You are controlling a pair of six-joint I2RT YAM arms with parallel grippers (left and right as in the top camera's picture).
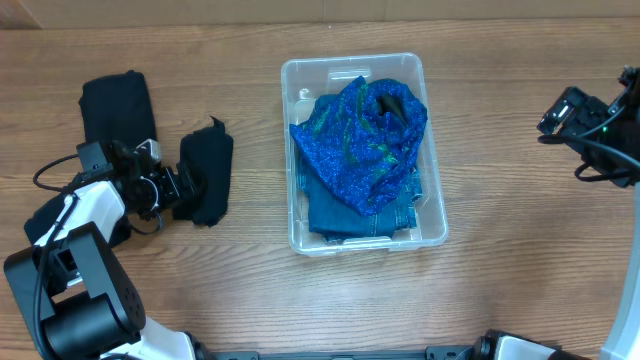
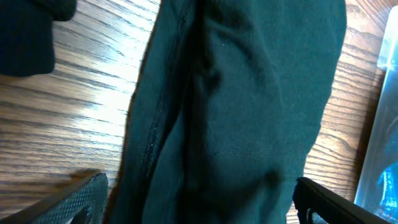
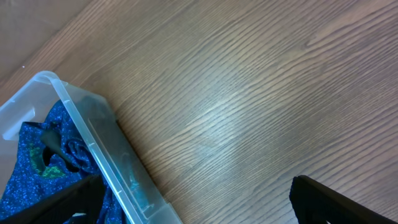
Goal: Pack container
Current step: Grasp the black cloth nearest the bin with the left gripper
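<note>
The clear plastic container [image 1: 350,61] stands mid-table. It holds a blue patterned cloth [image 1: 360,140] on top of folded denim [image 1: 345,215]. A black garment [image 1: 207,170] lies on the table to its left. My left gripper [image 1: 178,186] is at that garment's left edge. In the left wrist view its fingers [image 2: 199,208] are spread wide with the dark cloth [image 2: 236,106] lying between them. My right gripper [image 1: 558,112] is open and empty, off to the right of the container; its wrist view [image 3: 193,205] shows bare wood between the fingers and the container's corner [image 3: 93,140] at left.
A second black garment [image 1: 117,103] lies at the far left, behind the left arm. The container's edge shows at the right of the left wrist view [image 2: 379,137]. Cables trail from both arms.
</note>
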